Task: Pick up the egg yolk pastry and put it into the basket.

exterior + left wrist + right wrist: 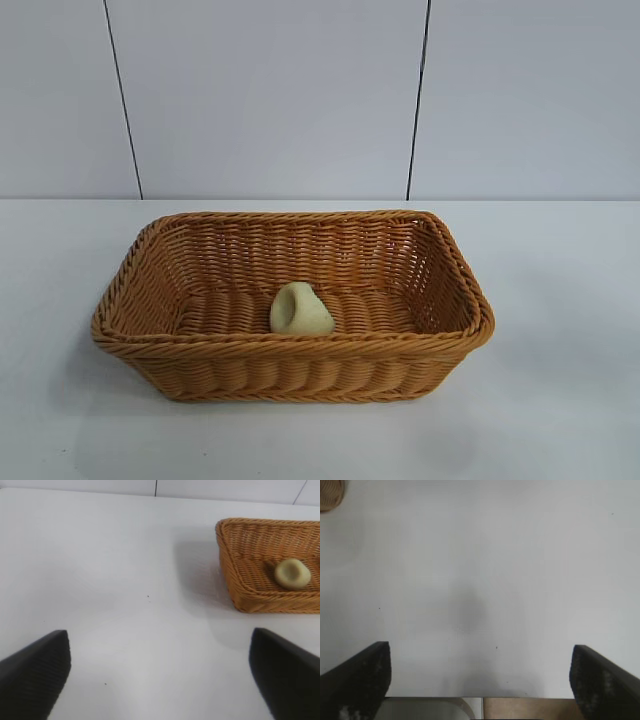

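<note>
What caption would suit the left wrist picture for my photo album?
Left gripper open and empty above the white table, away from the wicker basket where the egg yolk pastry already lies.

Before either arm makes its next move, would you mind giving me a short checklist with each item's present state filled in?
1. Egg yolk pastry inside the basket: ok, it lies on the woven floor near the front wall.
2. Pastry free of any gripper: ok, nothing touches it.
3. Left gripper open and holding nothing: ok, it is over bare table, off to one side of the basket.
4. Right gripper open and holding nothing: ok, over bare table, only a bit of the basket at the picture's corner.
5. Basket flat on the table: ok.
</note>
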`<state>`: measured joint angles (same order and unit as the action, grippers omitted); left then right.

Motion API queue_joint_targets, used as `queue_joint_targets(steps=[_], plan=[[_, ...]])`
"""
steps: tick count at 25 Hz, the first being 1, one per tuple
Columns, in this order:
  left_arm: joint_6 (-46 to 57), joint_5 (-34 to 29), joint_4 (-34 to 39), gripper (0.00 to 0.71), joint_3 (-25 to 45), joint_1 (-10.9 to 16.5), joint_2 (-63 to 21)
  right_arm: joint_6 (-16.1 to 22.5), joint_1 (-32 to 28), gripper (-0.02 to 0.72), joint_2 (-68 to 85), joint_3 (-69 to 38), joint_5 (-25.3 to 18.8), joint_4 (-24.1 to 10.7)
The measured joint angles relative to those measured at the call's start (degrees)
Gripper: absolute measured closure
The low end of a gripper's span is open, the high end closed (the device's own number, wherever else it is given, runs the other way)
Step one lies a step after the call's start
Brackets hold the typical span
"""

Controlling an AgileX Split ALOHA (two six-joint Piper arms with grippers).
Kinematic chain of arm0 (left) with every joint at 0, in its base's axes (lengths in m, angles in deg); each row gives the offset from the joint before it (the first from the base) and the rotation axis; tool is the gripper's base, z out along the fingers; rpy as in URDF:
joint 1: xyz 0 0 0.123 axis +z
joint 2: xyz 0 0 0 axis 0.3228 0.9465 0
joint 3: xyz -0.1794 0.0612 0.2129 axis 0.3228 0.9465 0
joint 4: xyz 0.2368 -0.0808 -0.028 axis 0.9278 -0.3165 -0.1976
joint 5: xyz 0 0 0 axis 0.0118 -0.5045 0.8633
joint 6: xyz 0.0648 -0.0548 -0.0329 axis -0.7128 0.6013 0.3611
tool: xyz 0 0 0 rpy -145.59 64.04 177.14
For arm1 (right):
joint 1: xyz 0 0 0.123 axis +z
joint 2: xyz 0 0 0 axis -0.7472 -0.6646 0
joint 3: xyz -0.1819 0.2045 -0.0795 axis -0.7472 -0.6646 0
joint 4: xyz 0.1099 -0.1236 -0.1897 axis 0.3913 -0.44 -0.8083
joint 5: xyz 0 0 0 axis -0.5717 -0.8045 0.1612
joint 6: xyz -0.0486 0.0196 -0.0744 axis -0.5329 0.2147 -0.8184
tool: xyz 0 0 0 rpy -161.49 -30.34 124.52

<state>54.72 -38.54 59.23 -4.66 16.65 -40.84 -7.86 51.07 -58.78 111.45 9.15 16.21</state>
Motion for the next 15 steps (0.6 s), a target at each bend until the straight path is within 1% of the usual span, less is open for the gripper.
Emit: queue_joint_targets(steps=[3, 15], plan=[[0.00, 0.00, 0.00, 0.015, 0.00, 0.00, 0.00, -0.46, 0.00, 0.008, 5.59, -0.07, 0.87, 0.28], [0.00, 0.00, 0.00, 0.015, 0.00, 0.00, 0.00, -0.68, 0.00, 0.008, 27.22, -0.23, 0.87, 0.57]])
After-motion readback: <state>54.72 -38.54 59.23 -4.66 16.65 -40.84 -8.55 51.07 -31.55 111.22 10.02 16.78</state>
